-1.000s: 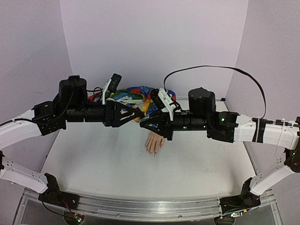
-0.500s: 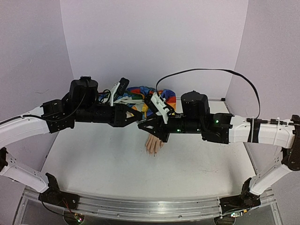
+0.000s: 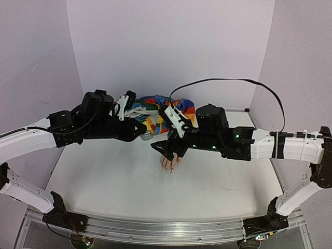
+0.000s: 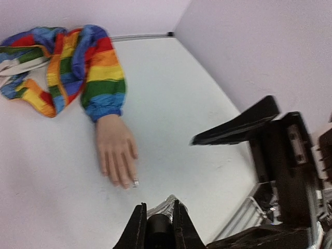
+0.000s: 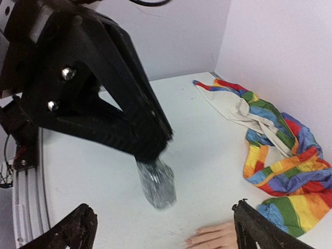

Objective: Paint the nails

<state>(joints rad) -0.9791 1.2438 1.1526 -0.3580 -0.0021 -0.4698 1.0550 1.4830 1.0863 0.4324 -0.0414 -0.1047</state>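
Note:
The pale mannequin hand (image 3: 170, 162) lies palm down on the white table, at the end of a rainbow-striped sleeve (image 3: 155, 111). In the left wrist view the hand (image 4: 115, 153) shows its nails, one of them silvery (image 4: 136, 182). My left gripper (image 3: 142, 133) is shut on a small bottle (image 4: 158, 225) with a black cap and glittery silver glass (image 5: 155, 184), held in the air left of the hand. My right gripper (image 5: 163, 207) stands wide open just above the hand (image 5: 210, 236), with nothing between its fingers.
The rest of the striped garment (image 5: 282, 150) is bunched at the back of the table near the wall. Lilac walls close in the back and both sides. A black cable (image 3: 228, 83) arcs over the right arm.
The left gripper has shut on the bottle. The right gripper, shut before, has opened wide and come down towards the hand. Both arms have shifted towards the middle.

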